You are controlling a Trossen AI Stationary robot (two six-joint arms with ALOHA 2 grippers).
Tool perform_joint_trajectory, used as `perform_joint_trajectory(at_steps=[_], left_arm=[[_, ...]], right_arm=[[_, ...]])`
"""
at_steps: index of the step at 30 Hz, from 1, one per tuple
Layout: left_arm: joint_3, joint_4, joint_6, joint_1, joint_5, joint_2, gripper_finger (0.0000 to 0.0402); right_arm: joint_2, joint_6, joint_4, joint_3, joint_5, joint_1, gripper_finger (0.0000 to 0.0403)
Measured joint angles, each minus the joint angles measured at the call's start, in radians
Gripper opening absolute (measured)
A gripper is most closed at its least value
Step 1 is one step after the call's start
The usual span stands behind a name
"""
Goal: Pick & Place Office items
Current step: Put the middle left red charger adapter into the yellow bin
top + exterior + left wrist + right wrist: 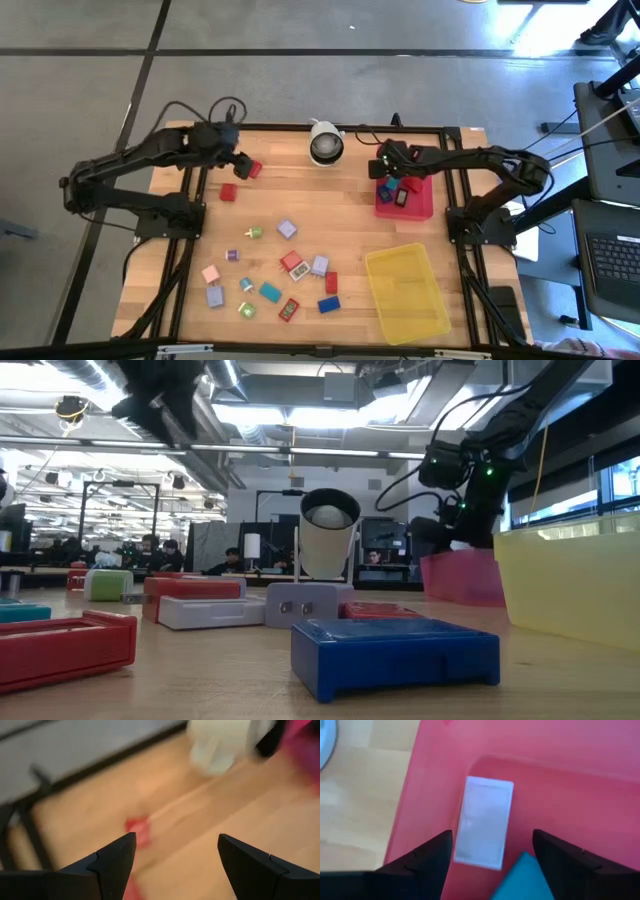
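My right gripper (492, 855) hangs open over the red tray's (425, 205) far left corner. Below it a pale lilac block (485, 822) lies flat on the tray floor, between the fingers' lines and clear of them. A teal block (525, 877) lies beside it. My left gripper (175, 855) is open above the table's far left part, close to a red block (254, 169) that shows blurred (139, 831) ahead of its fingers. Another red block (228, 192) rests flat a little nearer. Several more office items (270, 291) are scattered flat over the table's middle and near left.
A white round lamp (326, 142) stands at the table's far edge between the two arms. A yellow tray (407, 292) sits at the near right. In the low view a blue block (395, 650) and red blocks (65, 645) lie close to the lens.
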Motion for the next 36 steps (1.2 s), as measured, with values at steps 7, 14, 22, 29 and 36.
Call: perform_joint_trajectory(at_steps=[7,14,22,29,36], left_arm=[[-0.063,-0.136,-0.150,0.000,0.026,0.088,0.0279],[-0.207,-0.136,-0.245,0.011,0.067,0.170,0.0279],[-0.392,-0.029,-0.258,0.115,0.145,0.221,0.0279],[-0.496,0.179,-0.257,0.216,0.224,0.217,0.0279],[-0.544,0.238,-0.264,0.276,0.238,0.217,0.0279]], right_arm=[[-0.151,-0.001,-0.132,0.000,0.000,0.000,0.0287],[-0.343,-0.002,-0.151,0.000,0.003,0.000,0.0284],[-0.509,-0.019,-0.149,0.001,0.007,0.000,0.0284],[-0.562,-0.023,-0.149,0.001,0.006,0.000,0.0284],[-0.562,-0.031,-0.149,0.001,0.006,0.001,0.0284]])
